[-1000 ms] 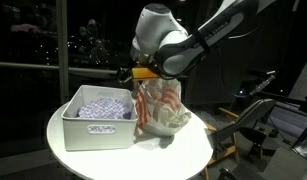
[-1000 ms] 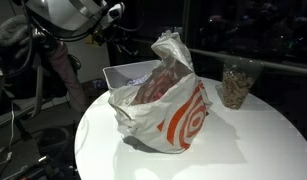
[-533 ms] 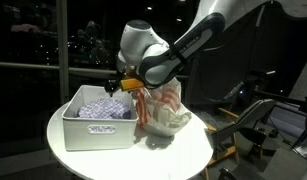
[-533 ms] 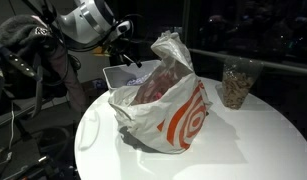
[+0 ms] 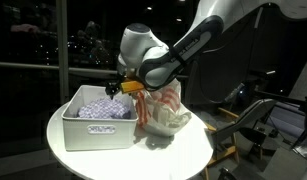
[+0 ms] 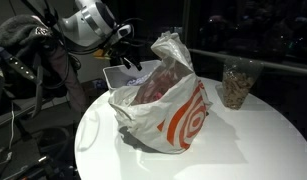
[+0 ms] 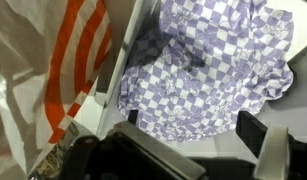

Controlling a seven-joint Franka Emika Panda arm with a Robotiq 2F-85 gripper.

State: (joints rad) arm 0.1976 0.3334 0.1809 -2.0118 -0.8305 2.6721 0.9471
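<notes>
Purple-and-white checkered cloth lies bunched in a white rectangular plastic bin, straight under the black gripper. Its fingers stand spread wide and hold nothing, hovering clear of the fabric. A good pick, I judge, means dropping straight onto the highest fold, away from the bin wall, and closing on plenty of cloth. Just beside the bin, a white crinkled plastic bag slumps on the round white table. The bag bears red-orange bullseye rings and stripes; no lettering can be read.

One bin, one checkered cloth, one bag, one jar.
</notes>
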